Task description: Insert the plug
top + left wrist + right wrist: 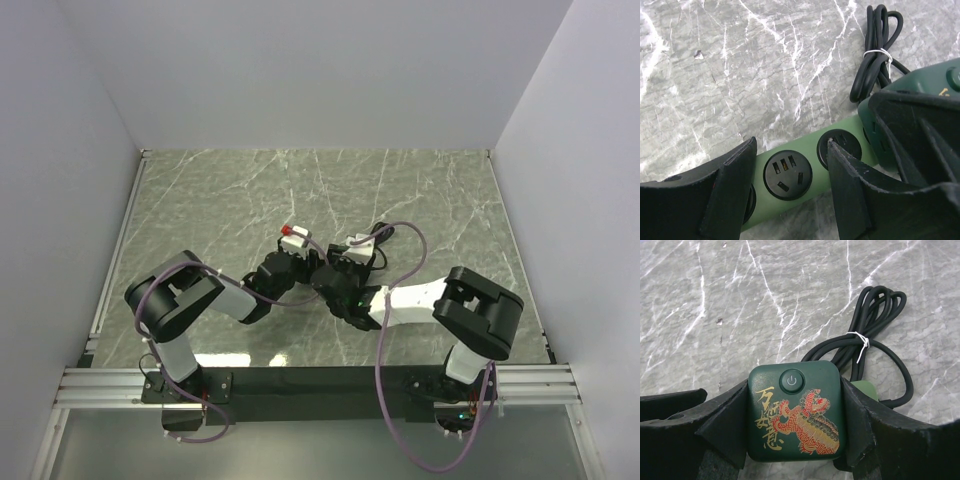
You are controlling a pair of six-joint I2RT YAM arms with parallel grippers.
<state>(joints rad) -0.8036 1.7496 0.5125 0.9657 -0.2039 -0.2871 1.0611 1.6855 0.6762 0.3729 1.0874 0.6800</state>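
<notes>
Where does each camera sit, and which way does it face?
Top external: above, behind the bases, looking down at the table; left arm and right arm show.
Left wrist: looks down at the power strip; the left gripper flanks one socket.
Right wrist: looks down at the green switch box in the right gripper.
Shared: both wrist views show the coiled cable.

Green switch box in right gripper, socket strip under left gripper, coiled cable behind switch box on table
</notes>
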